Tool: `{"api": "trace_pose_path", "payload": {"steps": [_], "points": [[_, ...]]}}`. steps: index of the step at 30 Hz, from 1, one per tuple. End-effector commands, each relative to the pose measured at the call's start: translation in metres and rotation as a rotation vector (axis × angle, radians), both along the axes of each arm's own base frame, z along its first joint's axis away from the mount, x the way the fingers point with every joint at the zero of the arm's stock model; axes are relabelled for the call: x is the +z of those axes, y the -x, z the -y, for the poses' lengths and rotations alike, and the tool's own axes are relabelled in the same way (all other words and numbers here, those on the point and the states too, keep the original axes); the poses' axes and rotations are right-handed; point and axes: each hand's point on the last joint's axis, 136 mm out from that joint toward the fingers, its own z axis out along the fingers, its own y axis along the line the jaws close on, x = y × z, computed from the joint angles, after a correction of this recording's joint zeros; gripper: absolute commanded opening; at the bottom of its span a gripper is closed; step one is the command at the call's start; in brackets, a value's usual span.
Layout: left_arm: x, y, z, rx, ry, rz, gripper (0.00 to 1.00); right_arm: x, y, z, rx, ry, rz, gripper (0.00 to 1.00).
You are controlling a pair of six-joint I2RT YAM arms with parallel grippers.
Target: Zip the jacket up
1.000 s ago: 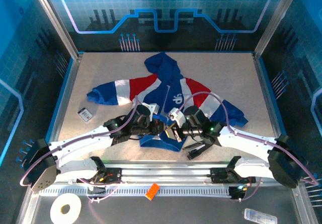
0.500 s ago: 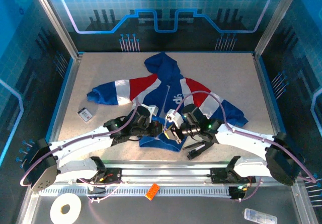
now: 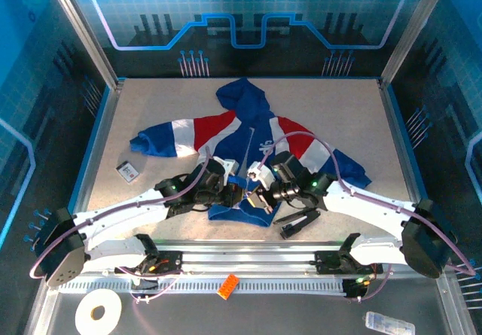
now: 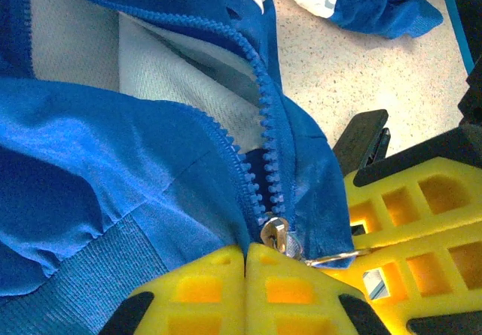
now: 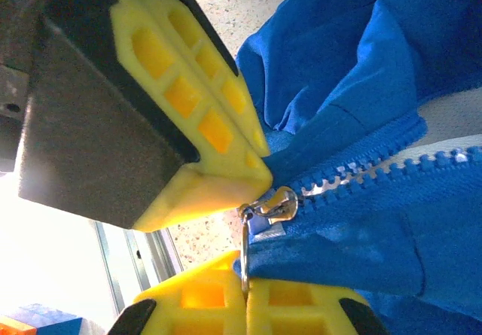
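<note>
The royal-blue jacket (image 3: 252,135) lies flat mid-table, hood far, with its zipper open up the front. Both grippers meet at its near hem. My left gripper (image 3: 238,191) (image 4: 246,256) is shut on the blue hem fabric just below the silver zipper slider (image 4: 276,233). My right gripper (image 3: 256,194) (image 5: 246,293) is shut, with the thin metal pull ring (image 5: 245,256) of the slider (image 5: 276,205) pinched between its pads. The zipper teeth (image 4: 263,117) spread apart above the slider. In the right wrist view, the left gripper's yellow fingers (image 5: 197,117) sit right beside the slider.
A black clip-like object (image 3: 300,220) lies on the table under my right arm. A small card (image 3: 129,171) rests near the left table edge. A tape roll (image 3: 99,310) and an orange piece (image 3: 227,285) sit off the table in front.
My right gripper has closed on the zipper pull ring. The left gripper has kept its hold and place.
</note>
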Motion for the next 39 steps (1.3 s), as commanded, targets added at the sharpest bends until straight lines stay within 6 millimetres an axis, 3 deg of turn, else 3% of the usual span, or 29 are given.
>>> {"api": "trace_pose_path", "payload": {"steps": [1,7,9,11,18,21,23,25,26,31,39], "points": [[-0.009,0.009,-0.01,-0.046,-0.043,0.012,0.0,0.01,-0.008,0.0,-0.02,0.005,-0.015,0.0],[-0.008,0.01,-0.012,-0.064,-0.058,0.038,0.0,0.003,-0.007,-0.004,-0.001,0.03,-0.08,0.01],[-0.009,0.01,-0.011,-0.069,-0.059,0.037,0.0,0.001,-0.008,-0.003,-0.004,0.034,-0.077,0.13],[-0.009,0.01,-0.011,-0.071,-0.06,0.036,0.0,0.001,-0.008,-0.004,-0.003,0.03,-0.065,0.16],[-0.007,0.01,-0.009,-0.079,-0.056,0.036,0.0,0.001,-0.007,-0.006,0.024,0.013,-0.044,0.02],[-0.007,0.01,-0.009,-0.082,-0.057,0.035,0.0,0.001,-0.005,-0.007,0.035,0.017,-0.047,0.01],[-0.008,0.011,-0.009,-0.084,-0.061,0.035,0.0,0.002,-0.004,-0.006,0.039,0.021,-0.049,0.07],[-0.007,0.011,-0.009,-0.086,-0.061,0.035,0.0,0.003,-0.003,-0.006,0.046,0.023,-0.048,0.21],[-0.007,0.01,-0.009,-0.086,-0.062,0.036,0.0,0.002,-0.003,-0.005,0.045,0.024,-0.043,0.23],[-0.006,0.01,-0.007,-0.095,-0.067,0.033,0.0,0.006,-0.005,-0.008,0.05,-0.003,-0.023,0.23],[-0.005,0.008,-0.004,-0.102,-0.071,0.034,0.0,-0.004,-0.003,-0.01,0.065,0.009,-0.043,0.18]]}}
